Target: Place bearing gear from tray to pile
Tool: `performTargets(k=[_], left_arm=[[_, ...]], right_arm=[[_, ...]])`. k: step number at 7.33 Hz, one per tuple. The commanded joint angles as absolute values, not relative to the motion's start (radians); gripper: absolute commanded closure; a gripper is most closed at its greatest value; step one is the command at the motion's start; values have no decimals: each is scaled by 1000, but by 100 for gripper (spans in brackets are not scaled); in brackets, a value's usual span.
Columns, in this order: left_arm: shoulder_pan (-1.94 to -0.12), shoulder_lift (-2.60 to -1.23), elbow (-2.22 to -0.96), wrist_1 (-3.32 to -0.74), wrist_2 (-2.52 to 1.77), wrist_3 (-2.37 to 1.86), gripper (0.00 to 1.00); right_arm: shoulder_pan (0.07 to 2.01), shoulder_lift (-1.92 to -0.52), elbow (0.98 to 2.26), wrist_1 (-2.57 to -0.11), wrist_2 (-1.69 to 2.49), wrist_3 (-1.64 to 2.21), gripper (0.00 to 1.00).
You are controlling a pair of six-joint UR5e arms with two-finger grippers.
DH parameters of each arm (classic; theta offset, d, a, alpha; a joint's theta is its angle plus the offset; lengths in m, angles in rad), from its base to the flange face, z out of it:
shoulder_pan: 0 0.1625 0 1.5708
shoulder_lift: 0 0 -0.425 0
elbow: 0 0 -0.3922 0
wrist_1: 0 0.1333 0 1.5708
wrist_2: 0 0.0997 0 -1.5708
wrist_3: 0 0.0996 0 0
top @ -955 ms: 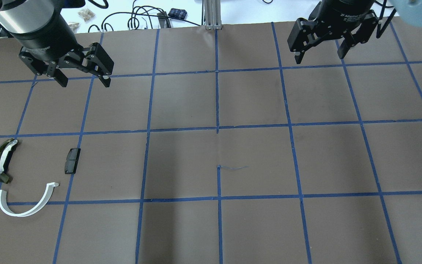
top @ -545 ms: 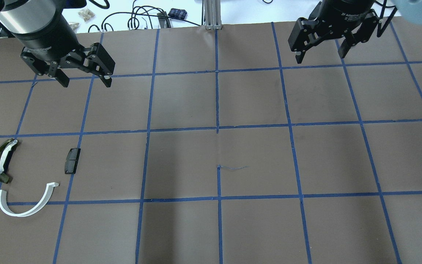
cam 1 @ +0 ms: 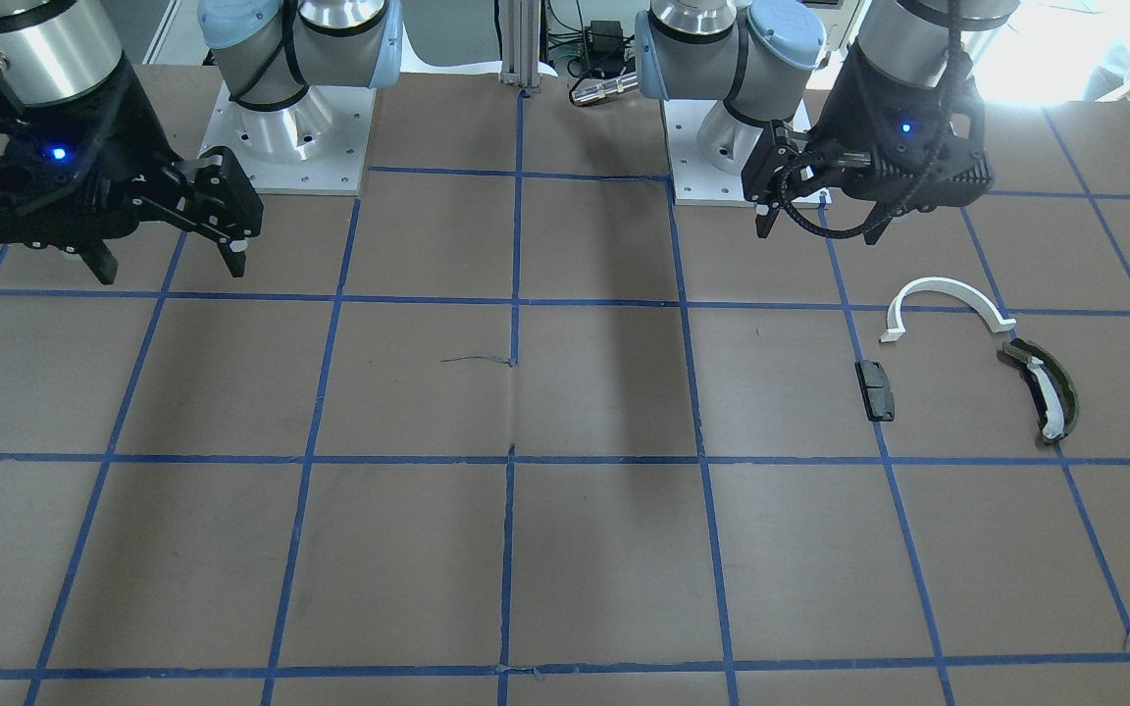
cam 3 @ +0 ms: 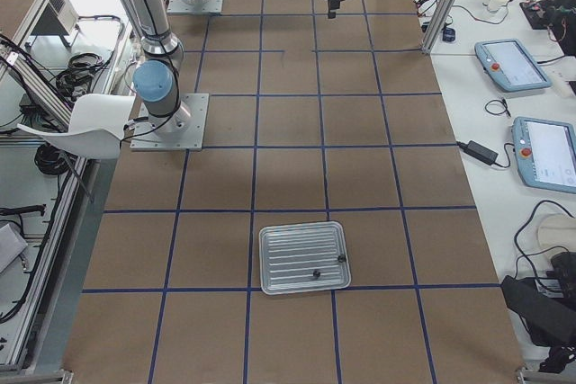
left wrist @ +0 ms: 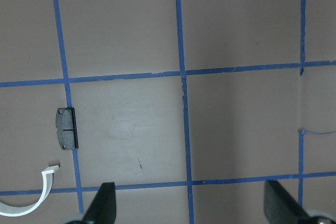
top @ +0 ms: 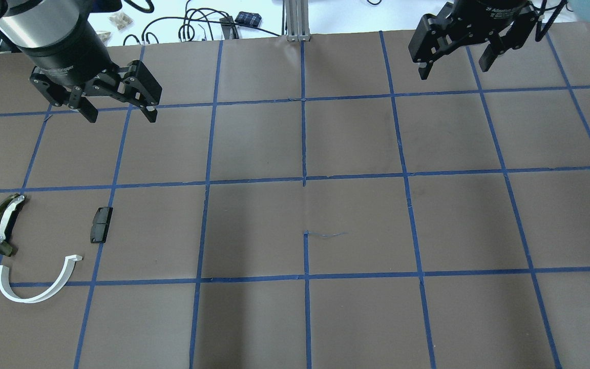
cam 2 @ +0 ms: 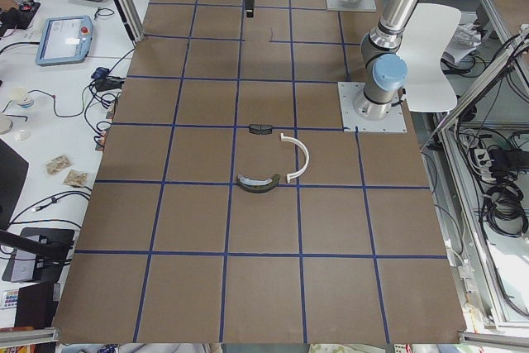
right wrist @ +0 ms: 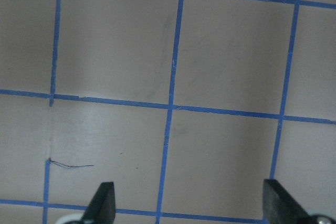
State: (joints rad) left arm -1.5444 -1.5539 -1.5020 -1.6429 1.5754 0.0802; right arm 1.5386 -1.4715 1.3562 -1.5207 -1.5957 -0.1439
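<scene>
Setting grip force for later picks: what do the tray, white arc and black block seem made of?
Tray: likely metal, silvery with a ribbed, faintly shiny floor.
White arc: probably plastic, thin, even matte white.
Black block: unclear, perhaps plastic or rubber; dull, no glints.

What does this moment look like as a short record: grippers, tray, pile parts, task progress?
left gripper: open, empty, raised
right gripper: open, empty, raised
tray: at the robot's right end, seen only in the exterior right view
tray contents: two small dark parts, too small to identify
pile parts: white half-ring, olive curved piece, black block, lying apart from one another
progress: nothing grasped yet
</scene>
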Motion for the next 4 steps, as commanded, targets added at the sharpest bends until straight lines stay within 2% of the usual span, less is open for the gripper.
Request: performTargets(k=[1, 4], left_arm=[[-1545, -1552, -1502, -1643, 1575, 81, 0], [-1543, -1559, -1505, -1634, 1575, 86, 0]], right_arm=[[1347, -1454, 1356, -1523, -1617, -356, 0], [1011, -1297, 1367, -1694, -1618, -966, 0]])
